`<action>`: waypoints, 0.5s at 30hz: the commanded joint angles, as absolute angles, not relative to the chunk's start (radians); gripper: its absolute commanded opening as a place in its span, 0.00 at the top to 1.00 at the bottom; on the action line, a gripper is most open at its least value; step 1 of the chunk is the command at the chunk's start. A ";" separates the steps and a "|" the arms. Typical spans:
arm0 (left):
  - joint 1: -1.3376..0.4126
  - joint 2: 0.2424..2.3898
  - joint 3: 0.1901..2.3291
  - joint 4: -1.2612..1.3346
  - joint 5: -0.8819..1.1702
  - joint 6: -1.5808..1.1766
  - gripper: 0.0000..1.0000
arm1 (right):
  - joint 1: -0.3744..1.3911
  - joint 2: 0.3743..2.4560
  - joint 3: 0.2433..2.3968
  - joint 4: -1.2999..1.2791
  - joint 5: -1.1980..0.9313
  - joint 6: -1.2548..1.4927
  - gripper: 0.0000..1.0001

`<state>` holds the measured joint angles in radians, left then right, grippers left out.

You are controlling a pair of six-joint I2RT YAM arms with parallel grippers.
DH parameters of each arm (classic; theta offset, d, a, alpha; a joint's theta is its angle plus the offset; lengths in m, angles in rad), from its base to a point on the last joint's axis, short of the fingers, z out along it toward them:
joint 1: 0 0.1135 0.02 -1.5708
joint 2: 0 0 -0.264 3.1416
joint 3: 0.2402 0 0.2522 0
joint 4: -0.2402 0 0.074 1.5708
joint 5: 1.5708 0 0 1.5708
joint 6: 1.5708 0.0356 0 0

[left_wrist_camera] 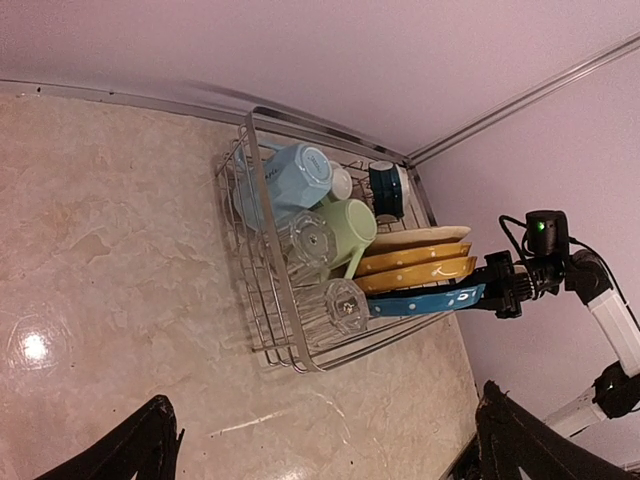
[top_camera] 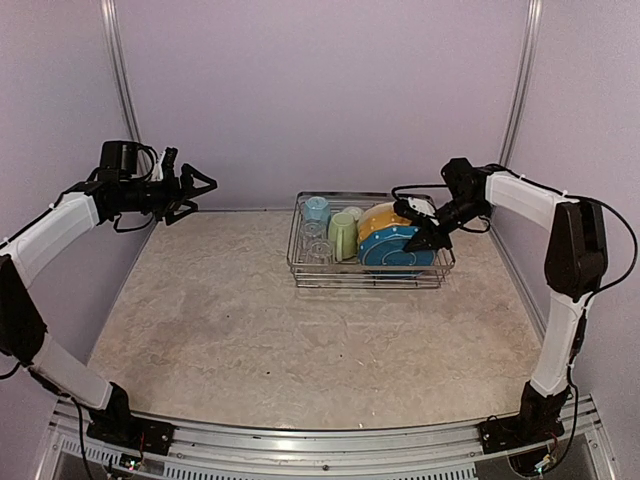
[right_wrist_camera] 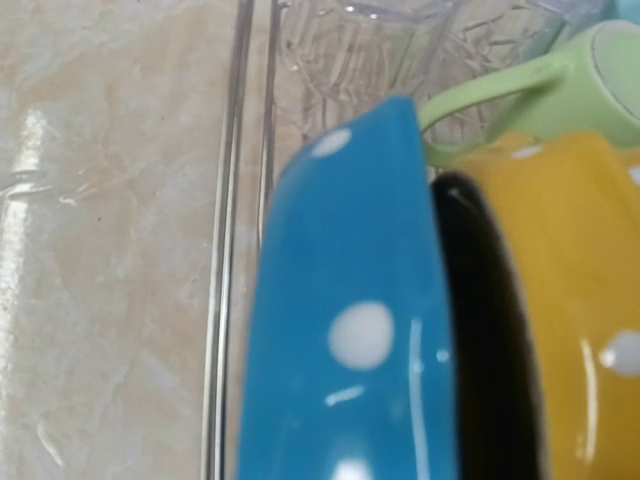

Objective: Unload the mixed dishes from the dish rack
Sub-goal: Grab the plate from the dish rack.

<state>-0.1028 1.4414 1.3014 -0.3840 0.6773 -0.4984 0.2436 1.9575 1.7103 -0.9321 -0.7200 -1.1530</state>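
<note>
Holding one finger behind the blue dotted plate in the dish rack, the right gripper hides whether it is clamped; the left gripper hovers spread, upper left.

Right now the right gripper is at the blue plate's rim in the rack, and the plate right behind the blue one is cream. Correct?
One thing is off. The right gripper is at the blue plate, but the plate directly behind it is the dotted yellow plate, not cream. The left wrist view shows the cream plate farther back in the row.
</note>
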 commanded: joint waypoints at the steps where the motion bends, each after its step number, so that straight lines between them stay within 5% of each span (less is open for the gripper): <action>1: -0.110 1.443 1.328 -0.389 0.693 -0.501 0.01 | 0.250 1.960 1.751 -0.950 -0.768 -1.105 0.85; 7: -0.111 1.446 1.330 -0.385 0.708 -0.511 0.01 | 0.250 1.963 1.809 -0.991 -0.815 -1.106 1.00; 15: -0.110 1.443 1.328 -0.382 0.709 -0.514 0.01 | 0.245 1.954 1.861 -1.045 -0.915 -1.115 1.00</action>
